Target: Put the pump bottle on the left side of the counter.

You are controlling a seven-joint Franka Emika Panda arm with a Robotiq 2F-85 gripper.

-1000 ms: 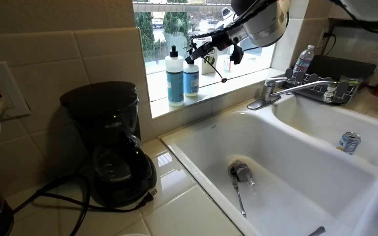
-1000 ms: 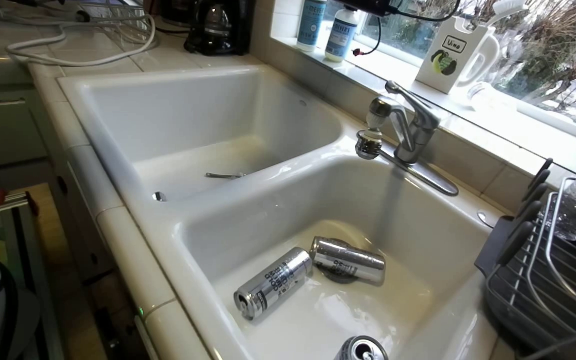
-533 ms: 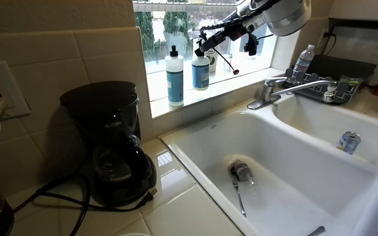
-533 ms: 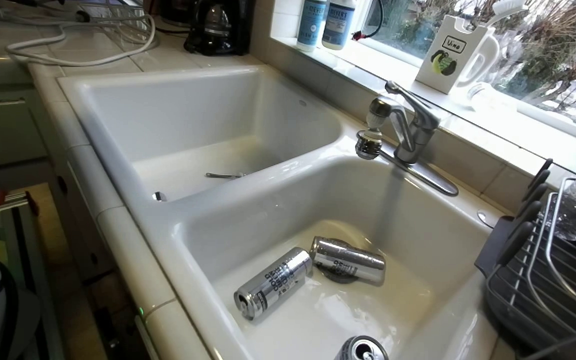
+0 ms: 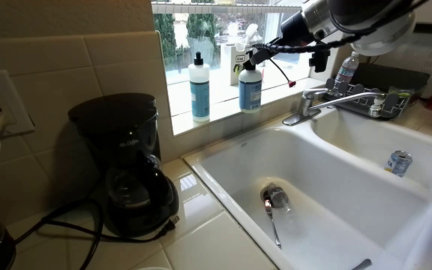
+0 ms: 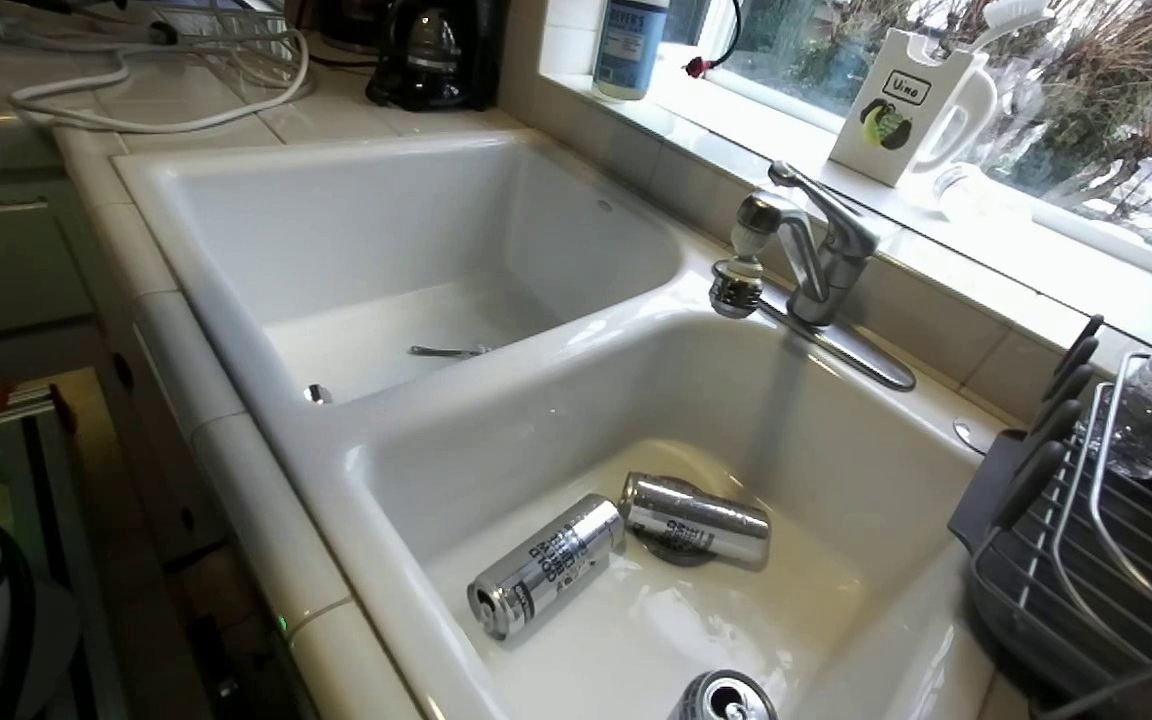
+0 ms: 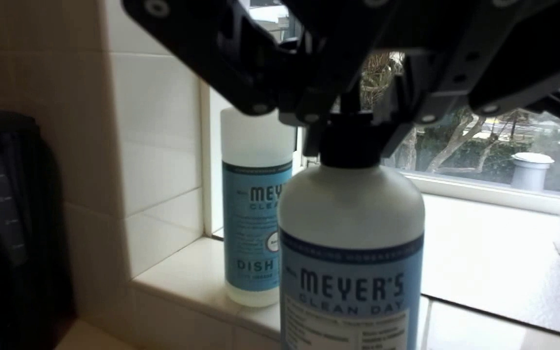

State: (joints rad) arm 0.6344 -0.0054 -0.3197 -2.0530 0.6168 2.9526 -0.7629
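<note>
Smooth plastic pump bottle (image 7: 351, 243), glossy tiled counter (image 5: 210, 240), metal faucet (image 6: 826, 280)

In the wrist view, the lower edge crops the pump bottle (image 7: 350, 209); the end effector (image 7: 351, 138) largely obscures its top; the same bottle partly hides the dish soap bottle (image 7: 252, 226), its fine print blurred; in an exterior view, the lower edge crops a can (image 6: 724, 699).

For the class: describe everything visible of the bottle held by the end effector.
The pump bottle looks like pale translucent plastic, with rounded shoulders, a black collar and a blue label reading MEYER'S CLEAN DAY. Its top is mostly hidden. It hangs roughly upright, apparently clear of the windowsill behind it. The end effector is closed on the collar.
</note>
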